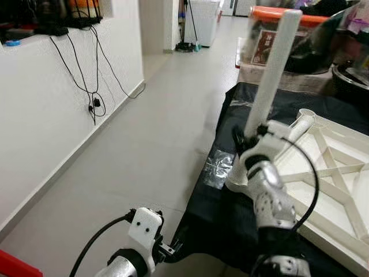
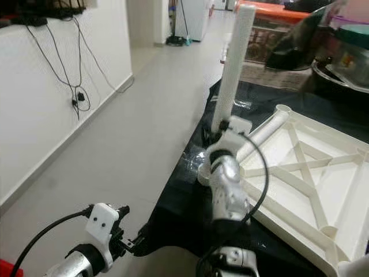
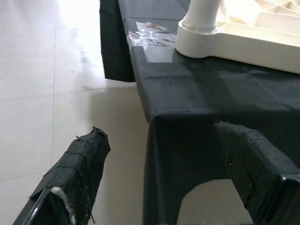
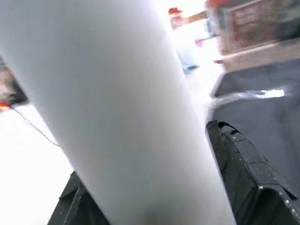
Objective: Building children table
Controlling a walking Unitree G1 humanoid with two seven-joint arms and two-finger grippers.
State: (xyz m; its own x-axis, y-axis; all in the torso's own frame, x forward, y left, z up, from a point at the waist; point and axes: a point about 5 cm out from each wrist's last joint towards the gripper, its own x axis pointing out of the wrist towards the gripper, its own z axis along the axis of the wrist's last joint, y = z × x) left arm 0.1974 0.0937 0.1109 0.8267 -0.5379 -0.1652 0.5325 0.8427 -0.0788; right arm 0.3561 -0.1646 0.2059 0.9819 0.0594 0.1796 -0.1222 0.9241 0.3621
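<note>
Left eye view: the right gripper (image 1: 249, 136), fingers clenched on the white leg (image 1: 273, 71) standing in the corner socket of the upturned table (image 1: 340, 190), could tilt it and jam it (left gripper (image 3: 164, 173), fingers spread, idles low).

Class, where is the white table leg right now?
The white table leg stands upright in the near-left corner socket of the upturned tabletop, on the black cloth, with the right gripper closed round it.
</note>
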